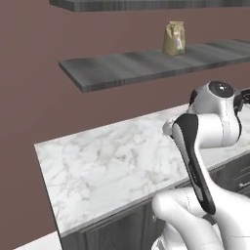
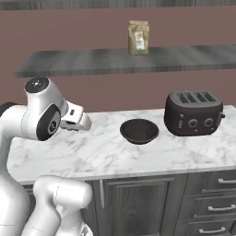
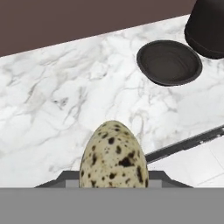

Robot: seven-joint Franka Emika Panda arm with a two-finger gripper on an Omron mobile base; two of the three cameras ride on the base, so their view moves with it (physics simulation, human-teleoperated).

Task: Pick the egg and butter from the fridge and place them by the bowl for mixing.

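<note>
Holding cream, brown-speckled egg point(image 3: 113, 155) in our pincer point(image 3: 113, 181), folded white arm point(image 2: 39, 117) poised above white marble counter point(image 2: 106, 152), left of dark round bowl point(image 2: 139, 131).

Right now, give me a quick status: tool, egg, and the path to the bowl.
Tool shut on the egg, held above the marble counter. Bowl ahead, empty, beside the toaster. Nothing on the counter between egg and bowl.
</note>
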